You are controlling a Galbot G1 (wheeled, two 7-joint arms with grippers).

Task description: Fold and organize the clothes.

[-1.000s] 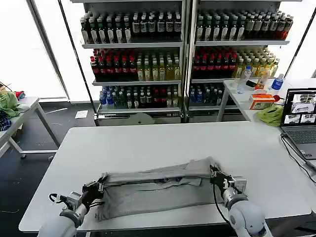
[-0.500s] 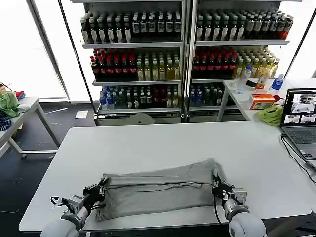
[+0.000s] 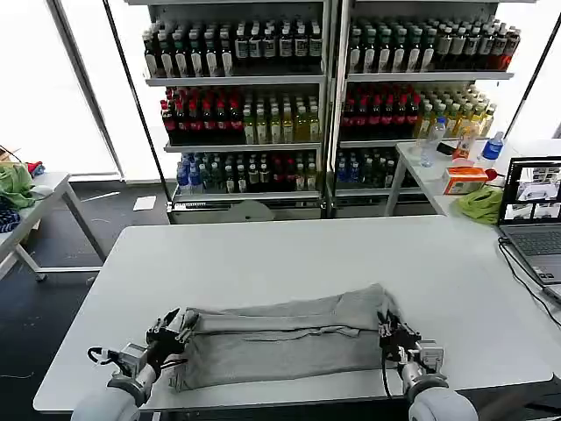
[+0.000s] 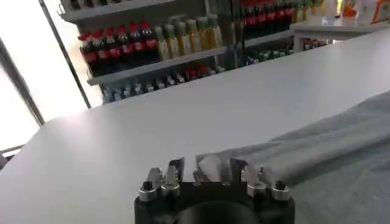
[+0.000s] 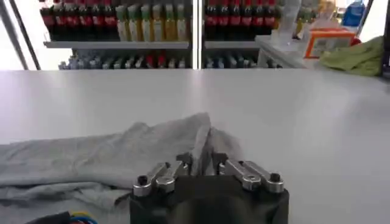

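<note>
A grey shirt (image 3: 280,342) lies folded into a long band across the near part of the white table (image 3: 263,254). At the band's left end is my left gripper (image 3: 175,326), open. The cloth's corner (image 4: 210,167) sits between its fingers with a gap on one side, seen in the left wrist view around my left gripper (image 4: 205,165). My right gripper (image 3: 391,331) is at the band's right end. In the right wrist view my right gripper (image 5: 201,159) is shut on a raised fold of the shirt (image 5: 91,158).
A laptop (image 3: 533,206) with a cable trailing off it stands at the table's right edge. A lime-green cloth (image 3: 480,203) lies behind it. Bottle shelves (image 3: 324,88) line the back. A side table with a fabric heap (image 3: 13,184) stands far left.
The lifted folded edge came down toward the near table edge and the shirt now lies flat. My left gripper has opened and let go of its corner.
</note>
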